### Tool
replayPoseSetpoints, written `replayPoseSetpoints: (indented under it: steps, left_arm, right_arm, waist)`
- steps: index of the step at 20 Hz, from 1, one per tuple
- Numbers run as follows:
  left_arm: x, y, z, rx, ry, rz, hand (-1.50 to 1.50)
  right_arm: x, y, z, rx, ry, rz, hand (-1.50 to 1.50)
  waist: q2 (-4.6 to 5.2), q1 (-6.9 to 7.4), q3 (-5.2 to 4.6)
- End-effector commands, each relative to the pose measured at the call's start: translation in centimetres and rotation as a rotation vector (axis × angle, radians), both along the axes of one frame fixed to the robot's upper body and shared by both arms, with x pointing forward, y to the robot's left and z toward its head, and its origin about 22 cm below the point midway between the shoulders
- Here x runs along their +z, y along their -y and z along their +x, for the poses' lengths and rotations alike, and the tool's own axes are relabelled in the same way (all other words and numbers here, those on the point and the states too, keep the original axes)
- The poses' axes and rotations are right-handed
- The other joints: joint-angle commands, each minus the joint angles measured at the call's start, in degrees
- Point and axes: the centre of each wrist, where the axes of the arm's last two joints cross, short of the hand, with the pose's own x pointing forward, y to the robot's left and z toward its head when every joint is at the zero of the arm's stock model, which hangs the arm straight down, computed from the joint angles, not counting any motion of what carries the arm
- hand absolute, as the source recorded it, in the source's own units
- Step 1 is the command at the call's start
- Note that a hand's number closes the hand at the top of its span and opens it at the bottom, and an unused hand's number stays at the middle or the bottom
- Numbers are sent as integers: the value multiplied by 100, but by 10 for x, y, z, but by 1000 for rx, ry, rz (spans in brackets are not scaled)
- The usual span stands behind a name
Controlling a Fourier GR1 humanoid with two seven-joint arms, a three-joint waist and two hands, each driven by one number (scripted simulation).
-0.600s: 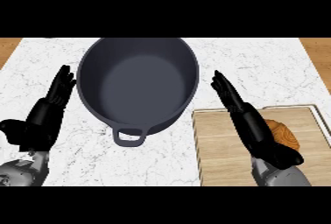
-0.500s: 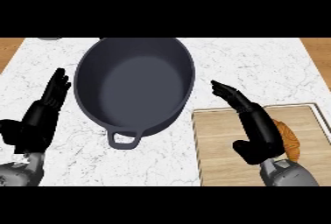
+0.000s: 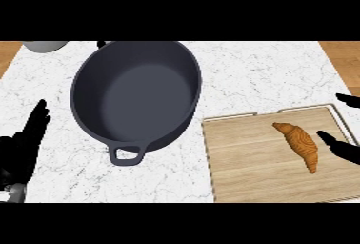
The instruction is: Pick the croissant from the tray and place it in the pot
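Note:
A brown croissant (image 3: 301, 145) lies on the wooden tray (image 3: 253, 162) at the lower right. A dark grey oval pot (image 3: 135, 95) stands to the tray's left, its loop handle toward me. My right hand (image 3: 340, 148) shows only at the right edge, just right of the croissant, with straight fingers and not touching it. My left hand (image 3: 26, 138) rests open at the left edge, fingers up, left of the pot.
A grey round object (image 3: 45, 45) peeks in at the top left corner. The white marble counter (image 3: 260, 81) spreads behind the tray, with wooden surface (image 3: 340, 52) beyond its right edge.
The view has shifted, so pot and tray sit further left. My right hand has swung from over the tray's left part to the right edge, uncovering the croissant. The left hand has sunk lower.

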Motion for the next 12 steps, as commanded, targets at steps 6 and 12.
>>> replayPoseSetpoints:
  steps: [6, 12]
  left_arm:
    - [-9, -3, -4, -33, -26, 11, 0]
    - [-7, -3, 3, -43, -31, 13, 0]
  right_arm:
    - [21, 75, -71, 19, 82, -175, -150]
    - [52, 32, -50, 17, -164, -288, -150]
  waist:
    - [29, 210, 18]
    - [43, 294, 11]
